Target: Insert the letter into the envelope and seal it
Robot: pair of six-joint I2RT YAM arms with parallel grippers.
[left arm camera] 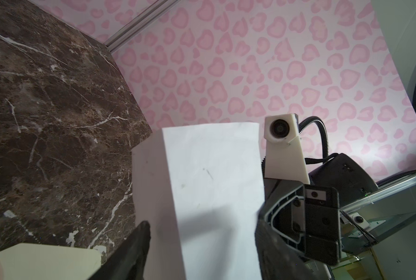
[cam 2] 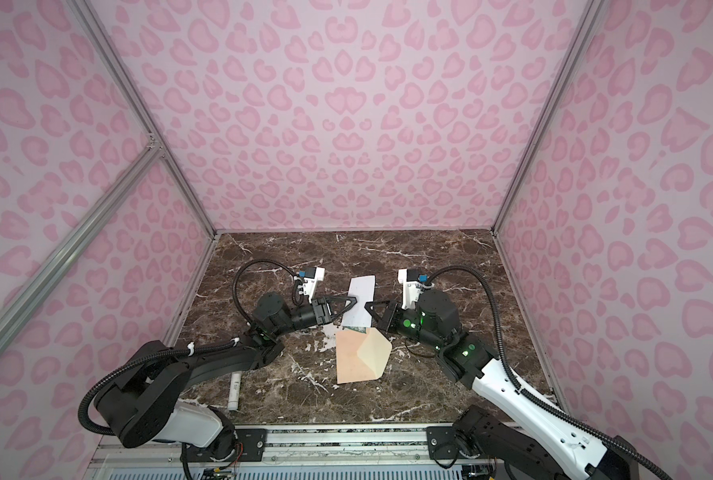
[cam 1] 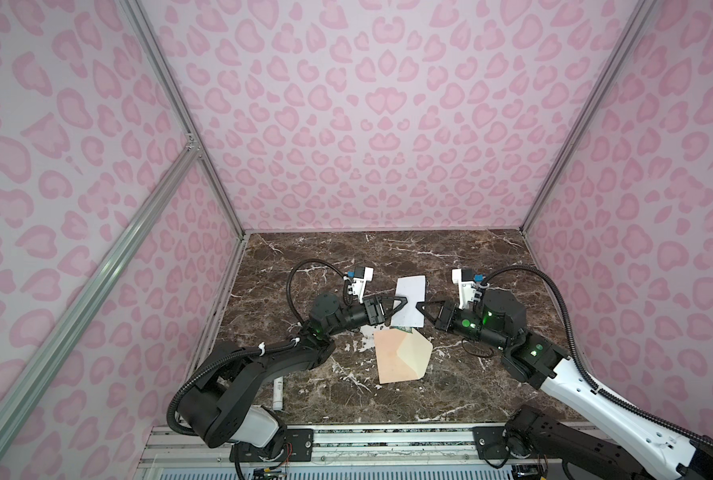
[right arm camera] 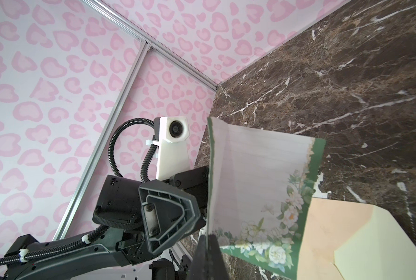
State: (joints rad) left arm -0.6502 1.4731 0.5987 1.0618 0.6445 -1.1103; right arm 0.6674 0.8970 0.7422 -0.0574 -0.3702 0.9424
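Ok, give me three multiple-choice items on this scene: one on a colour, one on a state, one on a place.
1. The envelope is: A) green B) peach C) blue
2. The letter is: A) tucked inside it B) lying flat C) held up in the air
3. The glue stick lies: A) by the table's near-left edge B) on the envelope C) on the letter

Key: 1 B, peach in both top views; 2 C, the right gripper pinches its edge; 3 A, it lies beside the left arm.
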